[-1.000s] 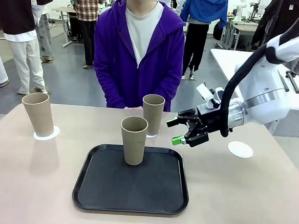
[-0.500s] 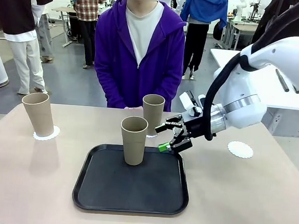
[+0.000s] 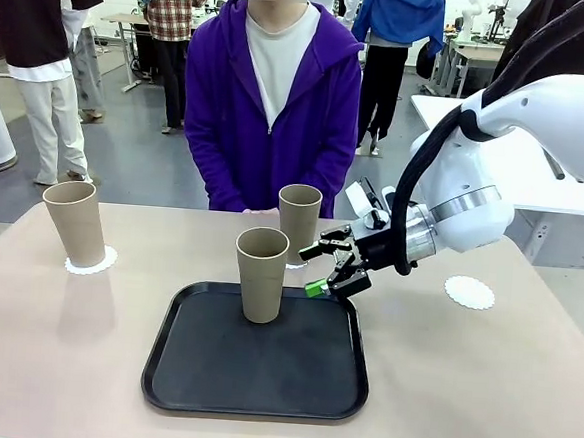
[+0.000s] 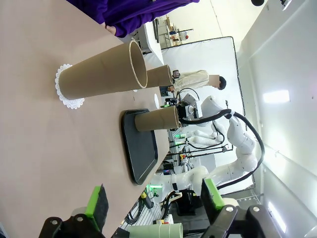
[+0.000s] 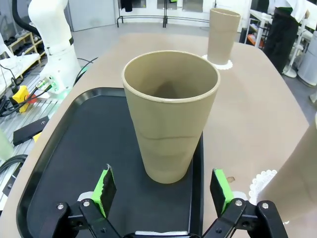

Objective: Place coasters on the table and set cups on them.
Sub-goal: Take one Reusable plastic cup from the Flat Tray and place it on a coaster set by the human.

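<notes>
Black tray lying at the near middle of the beige surface. On the tray's far part, just left of its middle: first cup, upright, mouth up, standing directly on the black tray floor. Just beyond the tray's far edge: second cup, upright on a coaster, scalloped rim peeking out at the base. Well to the tray's left, toward the far left corner of the surface: third cup, upright on its own coaster. Well to the tray's right: bare coaster, lying flat. Right jaws: released, spread wide, grasping nothing; hanging over the tray's far right corner, green pads aimed at the first cup, short of it and not touching; from the right wrist, that cup straight ahead, centred between the two pads. Left jaws: likewise released, pads well apart with nothing between, off the tray's left side, looking across the surface past the third cup toward the tray. Beyond the tray's far side: person in a purple jacket, standing at the edge of the surface, just behind the second cup.
</notes>
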Controlling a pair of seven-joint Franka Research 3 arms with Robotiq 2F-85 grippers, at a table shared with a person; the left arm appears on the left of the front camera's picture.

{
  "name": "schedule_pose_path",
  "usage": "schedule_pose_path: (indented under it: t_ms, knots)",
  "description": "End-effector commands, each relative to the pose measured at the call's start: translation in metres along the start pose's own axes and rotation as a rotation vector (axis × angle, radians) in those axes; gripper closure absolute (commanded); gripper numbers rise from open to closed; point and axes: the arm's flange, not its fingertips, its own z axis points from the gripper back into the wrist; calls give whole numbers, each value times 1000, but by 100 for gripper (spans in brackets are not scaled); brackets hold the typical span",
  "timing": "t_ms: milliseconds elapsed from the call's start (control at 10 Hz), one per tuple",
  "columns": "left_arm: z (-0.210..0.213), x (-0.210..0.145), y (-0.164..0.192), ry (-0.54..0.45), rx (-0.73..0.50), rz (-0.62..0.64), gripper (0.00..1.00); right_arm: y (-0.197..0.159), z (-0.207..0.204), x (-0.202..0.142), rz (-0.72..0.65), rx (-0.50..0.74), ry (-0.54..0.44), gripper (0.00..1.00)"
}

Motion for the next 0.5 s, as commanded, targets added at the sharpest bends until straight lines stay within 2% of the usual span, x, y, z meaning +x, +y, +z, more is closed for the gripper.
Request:
schedule_pose_path:
  t_ms: [0,100,200,400]
  knots:
    - [1,-1,-2,-2,2,0,0,3,1,1,4,6,1,0]
    - [1,-1,-2,-2,2,0,0,0,0,0,0,0,0,0]
    - [1,-1,-2,-2,2,0,0,-5,-5,-6,-40,19,-70,0]
    - [1,-1,-2,-2,2,0,0,-8,-10,-10,-100,-21,-134,0]
